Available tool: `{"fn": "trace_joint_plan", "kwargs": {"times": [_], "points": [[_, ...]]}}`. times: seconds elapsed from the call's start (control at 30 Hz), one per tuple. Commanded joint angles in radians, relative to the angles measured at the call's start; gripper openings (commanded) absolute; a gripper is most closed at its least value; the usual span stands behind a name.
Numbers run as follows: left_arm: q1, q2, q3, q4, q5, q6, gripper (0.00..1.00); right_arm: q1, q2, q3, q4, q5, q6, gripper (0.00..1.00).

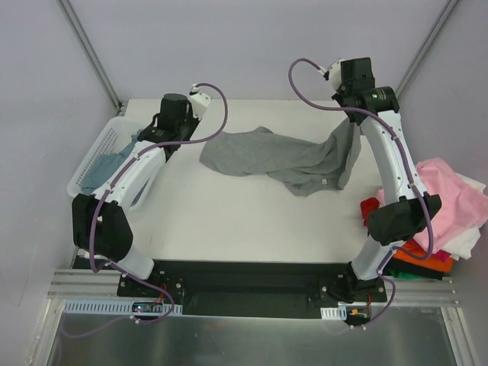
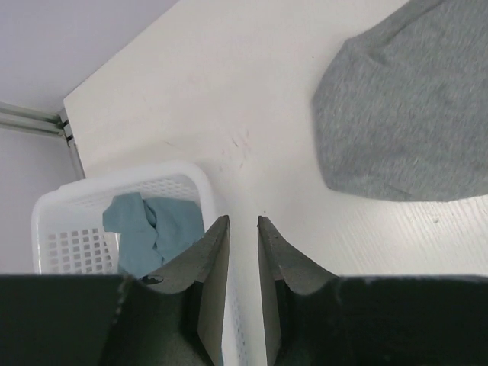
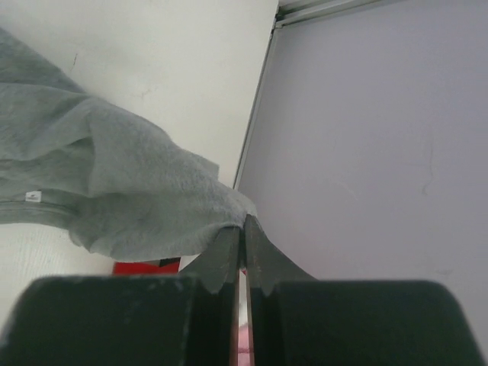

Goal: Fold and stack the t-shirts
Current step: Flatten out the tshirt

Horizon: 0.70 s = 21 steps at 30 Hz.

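The light heather-grey t-shirt (image 1: 271,156) lies spread across the middle of the white table (image 1: 229,221), running from centre out toward 2 o'clock. There its right end is lifted off the surface and hangs from the right gripper (image 3: 244,225), whose jaws are pinched tight on a fold of the cloth. The left gripper (image 2: 242,221) hovers at about 10 o'clock, its jaws a narrow gap apart and holding nothing. It is just beside the white slatted basket (image 1: 97,149) and apart from the grey shirt's left edge. In the basket, at 9 o'clock, sits a crumpled blue-teal t-shirt (image 2: 152,232). At 3 to 4 o'clock, at the table's right edge, is a heap with a pink t-shirt (image 1: 450,194) on top, a white t-shirt (image 1: 467,242) under it, an orange t-shirt (image 1: 427,263) lower down and a red t-shirt (image 1: 370,207) beside it
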<state>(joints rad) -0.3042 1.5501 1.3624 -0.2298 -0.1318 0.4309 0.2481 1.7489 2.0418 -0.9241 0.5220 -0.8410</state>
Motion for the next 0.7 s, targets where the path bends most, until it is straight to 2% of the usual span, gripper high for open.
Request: {"fn": "trace_joint_plan", "kwargs": {"times": [0.0,0.17,0.2,0.3,0.33,0.37,0.43,0.5,0.67], "points": [[-0.021,0.005,-0.010,-0.003,0.029,-0.017,0.20,0.006,-0.080,-0.072,-0.005,-0.075,0.023,0.01],[-0.050,0.141,0.076,-0.006,0.034,-0.015,0.25,0.039,-0.137,-0.187,-0.007,-0.132,0.040,0.01],[-0.053,0.165,0.110,-0.009,0.038,-0.017,0.33,0.048,-0.155,-0.209,-0.007,-0.137,0.045,0.01],[-0.064,0.263,0.179,-0.019,0.067,-0.017,0.47,0.085,-0.192,-0.294,-0.007,-0.142,0.063,0.01],[-0.065,0.290,0.199,-0.022,0.078,-0.021,0.57,0.094,-0.201,-0.336,-0.009,-0.148,0.068,0.01],[-0.067,0.341,0.217,-0.029,0.084,-0.026,0.62,0.115,-0.212,-0.351,-0.013,-0.166,0.074,0.01],[-0.072,0.390,0.273,-0.057,0.101,-0.035,0.83,0.138,-0.241,-0.388,-0.027,-0.181,0.079,0.01],[-0.081,0.452,0.315,-0.075,0.119,-0.038,0.97,0.177,-0.279,-0.440,-0.032,-0.191,0.085,0.01],[-0.096,0.530,0.340,-0.100,0.156,-0.055,0.99,0.218,-0.336,-0.499,-0.041,-0.195,0.097,0.01]]}}
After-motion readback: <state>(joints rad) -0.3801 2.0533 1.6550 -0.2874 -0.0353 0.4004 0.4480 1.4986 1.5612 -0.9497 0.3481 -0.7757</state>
